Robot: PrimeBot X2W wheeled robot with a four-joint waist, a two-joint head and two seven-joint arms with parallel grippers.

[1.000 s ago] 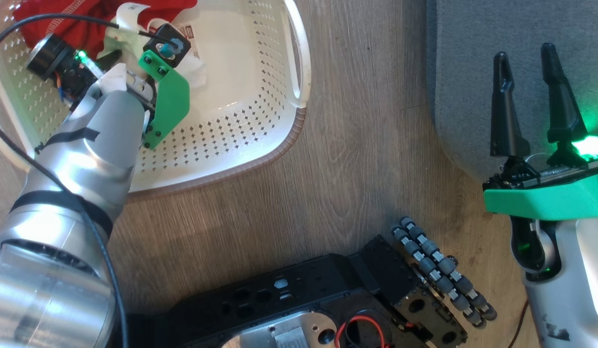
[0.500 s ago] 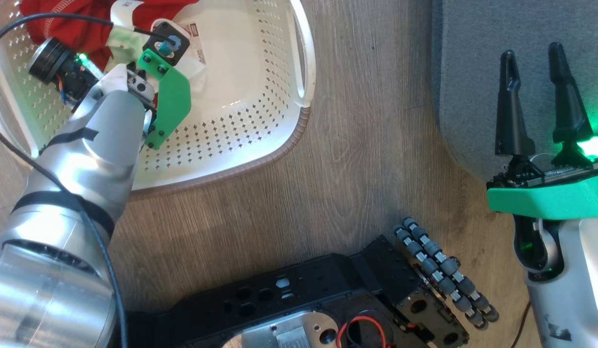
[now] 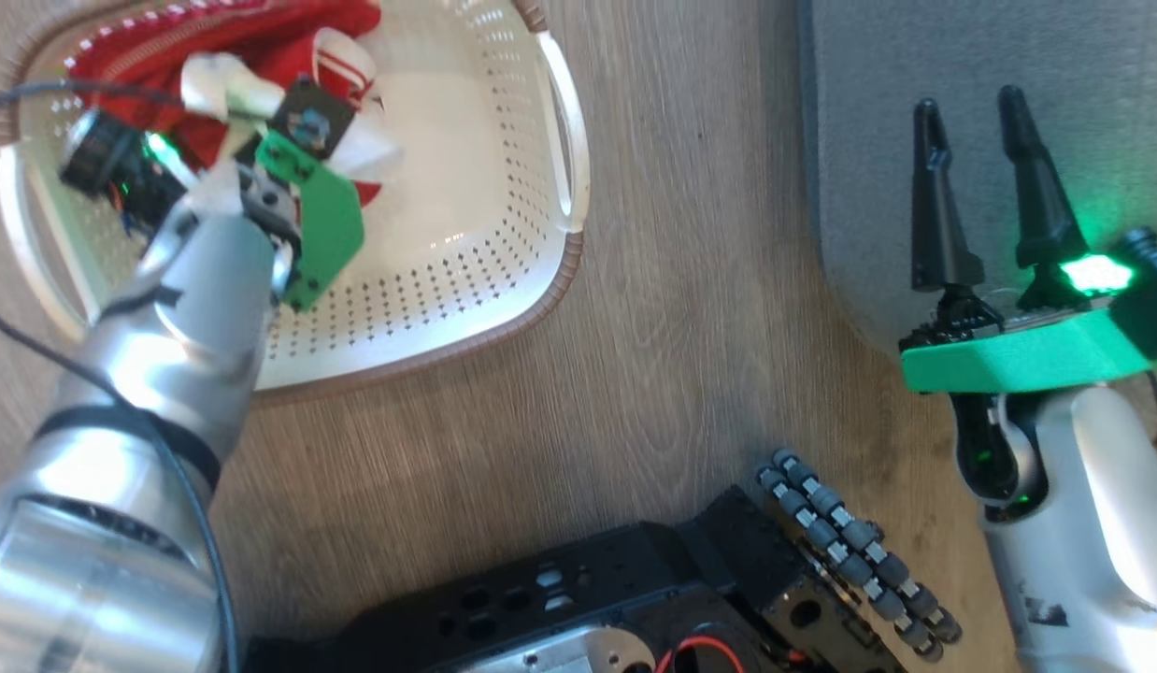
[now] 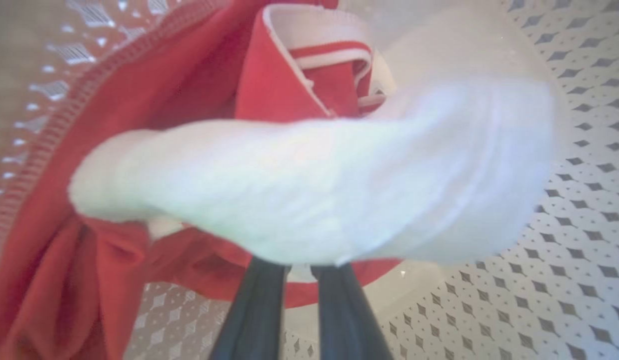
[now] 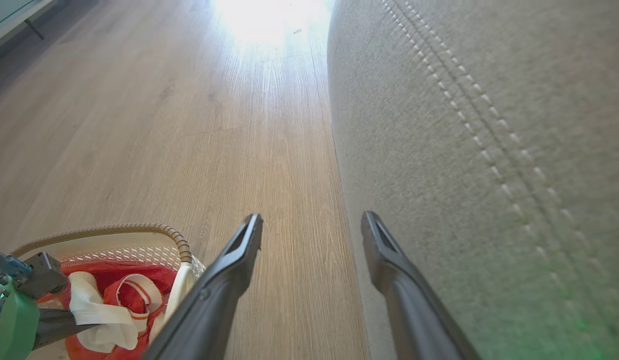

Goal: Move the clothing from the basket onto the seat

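The cream basket (image 3: 504,280) with a brown rim stands on the floor at the upper left. In it lies the clothing: a plain red garment (image 3: 167,47) and a red one with white panels and striped trim (image 4: 329,55). My left gripper (image 4: 299,262) is down in the basket, shut on a white fold (image 4: 314,180) of the trimmed garment, which hides its tips. The right wrist view shows that same grip beside the basket rim (image 5: 139,227). My right gripper (image 3: 966,103) stands open and empty over the corner of the grey seat (image 3: 962,47), whose pale stitching (image 5: 489,130) runs nearby.
Wooden floor (image 3: 681,280) lies between the basket and the seat. My black base (image 3: 588,598) and its roller wheel (image 3: 849,542) fill the bottom of the head view. A black cable (image 3: 27,89) loops over the left wrist.
My left gripper has shut on the white fold and the garment has bunched up around it. The head camera has shifted, so more of the basket's far rim shows. The right gripper stays open.
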